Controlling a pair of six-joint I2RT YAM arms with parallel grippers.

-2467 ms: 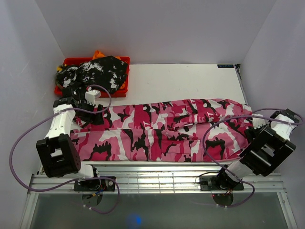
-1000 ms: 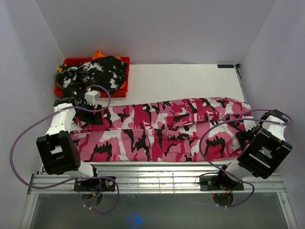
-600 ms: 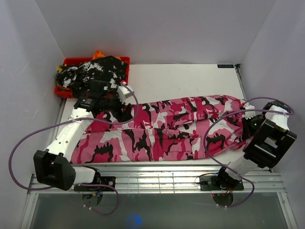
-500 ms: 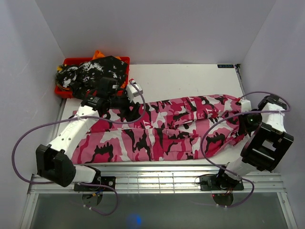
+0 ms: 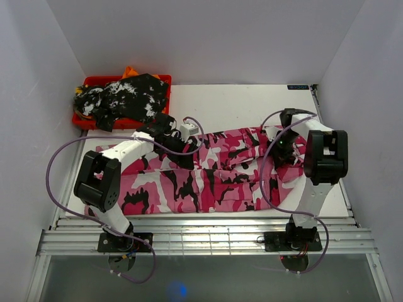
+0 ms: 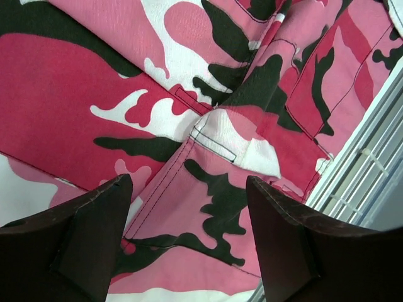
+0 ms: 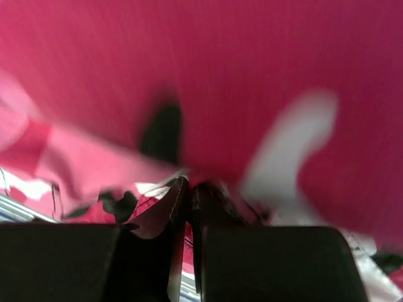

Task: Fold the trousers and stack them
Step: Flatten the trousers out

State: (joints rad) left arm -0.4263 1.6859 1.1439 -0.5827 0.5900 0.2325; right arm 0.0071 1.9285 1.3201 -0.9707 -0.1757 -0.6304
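Observation:
The hot-pink, white and black camouflage trousers lie lengthwise across the table, and their right end is drawn up and inward. My right gripper is shut on that end; in the right wrist view pink cloth fills the frame, pinched at the closed gripper. My left gripper hovers open over the trousers' middle near their far edge. In the left wrist view the left gripper has its dark fingers wide apart above seamed cloth, holding nothing.
A red tray at the far left corner holds a black-and-white mottled garment and something orange. Bare white tabletop lies behind the trousers. A slatted metal rail runs along the near edge. Walls enclose three sides.
The right gripper shut on the trousers' right end and carried it up and leftward. The left arm swung from the trousers' left end to their middle, staying open.

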